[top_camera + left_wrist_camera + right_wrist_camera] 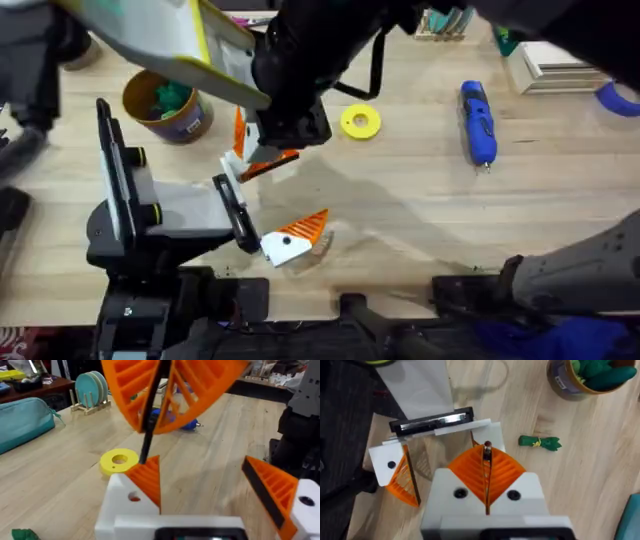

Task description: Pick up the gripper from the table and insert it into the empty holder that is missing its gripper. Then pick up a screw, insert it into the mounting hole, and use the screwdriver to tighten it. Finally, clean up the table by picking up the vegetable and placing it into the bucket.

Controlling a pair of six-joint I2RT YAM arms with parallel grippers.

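Left gripper is spread with both orange fingers on, so the holder looks filled; right gripper pinches the screw, not yet inserted; screwdriver lies untouched to the right of the yellow ring; vegetable is still out, near the bucket.

One blue screwdriver, one yellow ring and one bucket sit on one desk; one green vegetable lies near the bucket.
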